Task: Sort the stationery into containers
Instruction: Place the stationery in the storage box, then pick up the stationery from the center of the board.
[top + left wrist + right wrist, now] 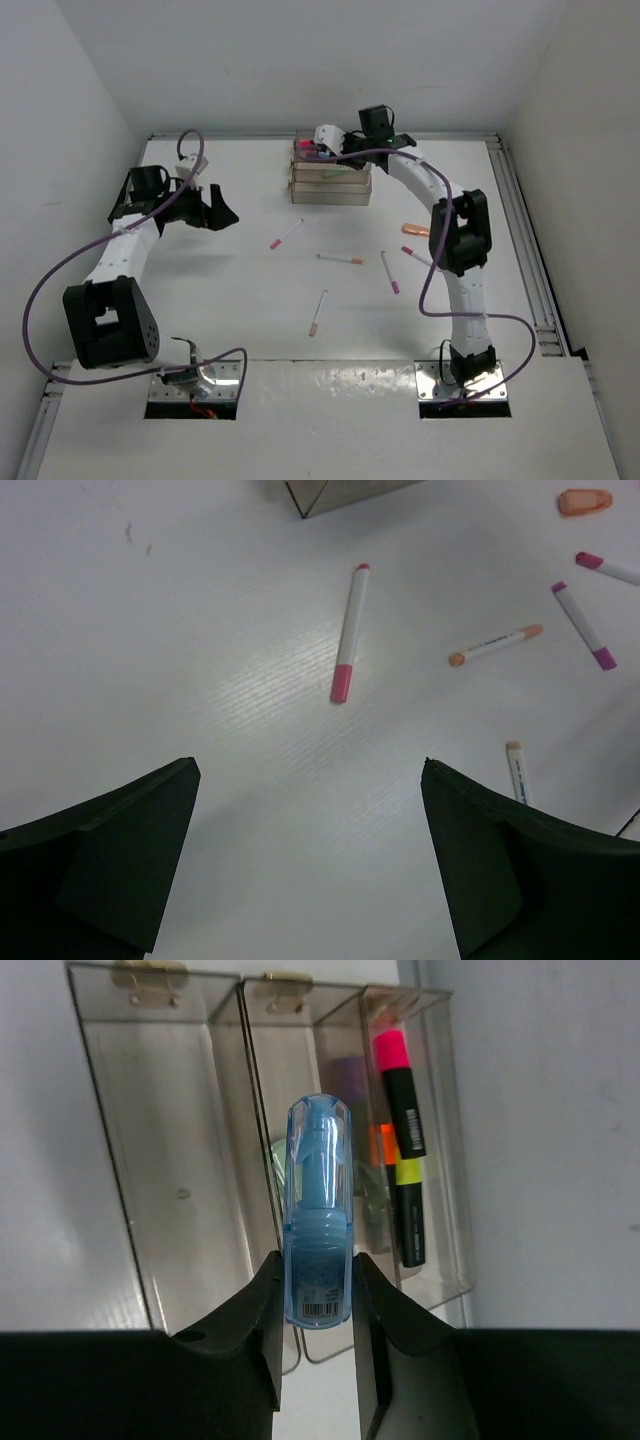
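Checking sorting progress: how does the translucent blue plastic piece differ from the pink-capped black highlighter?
The translucent blue plastic piece is see-through; the pink-capped black highlighter is opaque. The piece is pinched in the right gripper; the highlighter lies in a clear-plastic tray. Both point along the trays.

My right gripper (318,1280) pinches a translucent blue piece (318,1190) by its near end, before the middle of three clear trays (160,1150). The rightmost tray holds a pink-capped highlighter (400,1100) beside an orange-capped highlighter (384,1148).
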Controlling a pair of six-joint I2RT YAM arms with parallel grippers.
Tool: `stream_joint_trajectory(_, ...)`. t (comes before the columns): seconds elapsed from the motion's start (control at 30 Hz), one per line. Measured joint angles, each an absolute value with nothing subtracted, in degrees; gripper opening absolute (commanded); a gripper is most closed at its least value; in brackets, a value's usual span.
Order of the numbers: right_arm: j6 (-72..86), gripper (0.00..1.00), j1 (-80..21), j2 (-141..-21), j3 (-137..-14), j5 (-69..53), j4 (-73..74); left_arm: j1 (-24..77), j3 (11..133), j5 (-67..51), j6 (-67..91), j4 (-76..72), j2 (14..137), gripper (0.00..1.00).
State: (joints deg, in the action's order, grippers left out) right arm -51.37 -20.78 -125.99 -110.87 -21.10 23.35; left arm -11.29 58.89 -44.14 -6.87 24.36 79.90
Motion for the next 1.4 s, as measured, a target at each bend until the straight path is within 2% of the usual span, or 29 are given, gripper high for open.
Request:
stream_joint_trajectory(0.1, -51.64, 0.01, -20.32, -131.50, -113.12, -20.14, 21.26, -11.35, 58.94, -44.23, -5.69, 22.63, 80.82, 1.00)
stream_joint_trajectory(0.3, -52.84, 0.12, -19.53, -135.83, -114.78, -18.94, 18.85, -12.23, 58.96, -45.17, -4.84, 22.17, 83.94, 1.00)
stream_joint_trajectory(0.4, -53.47, 0.26, -18.83, -135.81, -114.89, -18.55, 16.78, -13.06, 58.96, -45.56, -4.71, 22.17, 84.71, 1.00)
stream_joint_trajectory(0.43, -53.74, 0.36, -18.50, -135.83, -114.89, -18.39, 16.34, -13.26, 58.98, -45.76, -4.60, 22.17, 84.93, 1.00)
stream_joint_trajectory(0.47, -53.87, 0.42, -18.31, -135.83, -114.89, -18.24, 16.03, -13.39, 59.00, -45.89, -4.43, 22.17, 85.17, 1.00)
stream_joint_trajectory(0.53, -54.13, 0.53, -18.00, -135.83, -114.89, -18.00, 15.29, -13.52, 59.07, -46.11, -4.29, 22.24, 85.58, 1.00)
stream_joint_trajectory(0.57, -53.98, 0.55, -17.80, -135.83, -114.87, -17.98, 15.03, -13.56, 59.09, -46.17, -4.25, 22.26, 85.69, 1.00)
stream_joint_trajectory(0.7, -52.05, 0.56, -16.99, -135.20, -113.19, -18.02, 13.43, -13.61, 59.44, -46.26, -4.38, 22.94, 85.71, 1.00)
stream_joint_trajectory(0.83, -47.22, 0.50, -15.70, -131.50, -109.91, -19.81, 15.90, -14.17, 61.71, -46.30, -5.26, 24.75, 85.71, 1.00)
stream_joint_trajectory(1.0, -45.69, 0.47, -9.56, -121.34, -105.71, -26.85, 27.75, -15.09, 64.31, -48.16, -8.23, 27.09, 85.49, 1.00)
stream_joint_trajectory(1.13, -50.28, 0.53, -2.72, -116.01, -104.77, -30.20, 40.29, -15.11, 64.79, -51.72, -11.38, 30.09, 85.49, 1.00)
stream_joint_trajectory(1.4, -54.52, 0.55, 0.12, -120.27, -97.97, -27.35, 50.24, -15.11, 64.79, -54.37, -12.08, 31.46, 86.04, 1.00)
